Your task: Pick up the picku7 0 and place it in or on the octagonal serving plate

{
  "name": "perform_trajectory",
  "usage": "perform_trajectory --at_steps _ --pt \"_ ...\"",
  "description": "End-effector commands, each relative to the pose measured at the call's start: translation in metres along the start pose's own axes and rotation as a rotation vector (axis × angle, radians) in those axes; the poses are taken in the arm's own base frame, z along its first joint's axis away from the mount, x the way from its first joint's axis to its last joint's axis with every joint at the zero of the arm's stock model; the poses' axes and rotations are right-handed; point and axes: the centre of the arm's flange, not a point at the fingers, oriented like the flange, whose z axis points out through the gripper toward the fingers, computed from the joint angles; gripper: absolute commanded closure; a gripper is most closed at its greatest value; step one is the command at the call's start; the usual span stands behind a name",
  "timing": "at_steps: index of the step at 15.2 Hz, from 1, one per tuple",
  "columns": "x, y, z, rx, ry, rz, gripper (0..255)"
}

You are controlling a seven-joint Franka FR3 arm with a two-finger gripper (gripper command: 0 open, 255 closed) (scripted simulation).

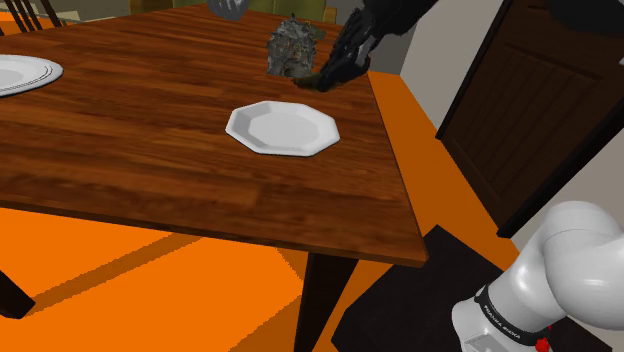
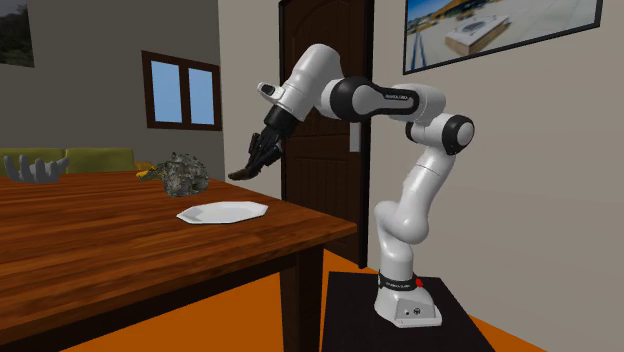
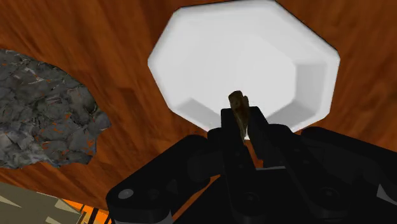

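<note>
- Shoulder view: a dark wooden tabletop (image 1: 120, 150) took up most of the frame, and a white octagonal plate (image 1: 283, 128) lay near the centre.
- In the upper middle, the black gripper (image 1: 322, 78) was pinching a small brown object (image 1: 306, 80), up and to the right of the octagonal plate and apart from it.
- A grey rock-like lump (image 1: 291, 48) sat just left of the gripper. A round plate (image 1: 22, 72) lay at the left edge, and the white arm (image 1: 575, 270) rose from the lower right corner.
- Second exterior view: the arm (image 2: 400, 100) bent in from the right, and the gripper (image 2: 247, 168) pointed down and left at centre left.
- The small brown object (image 2: 240, 175) hung at its tip, in the air above the tabletop (image 2: 100, 240). It was higher than the octagonal plate (image 2: 223, 212) and a little to its right. The grey rock-like lump (image 2: 182, 173) stood further left.
- Wrist view: the gripper (image 3: 241, 124) had both fingers clamped on the small brown object (image 3: 239, 107), which stuck out past the fingertips.
- The octagonal plate (image 3: 248, 57) lay beyond them on the tabletop (image 3: 114, 38), with the grey rock-like lump (image 3: 44, 118) off to one side, apart from it.
</note>
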Motion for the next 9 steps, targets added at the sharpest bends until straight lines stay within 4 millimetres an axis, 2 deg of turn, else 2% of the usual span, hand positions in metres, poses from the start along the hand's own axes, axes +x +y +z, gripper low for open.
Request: perform_trajectory --at_steps 1,2,9 --pt "0.024 0.012 0.014 0.000 0.001 0.000 255" --pt "0.044 0.018 0.026 0.000 0.001 0.000 255" --pt "0.027 0.007 0.056 0.000 0.001 0.000 255"
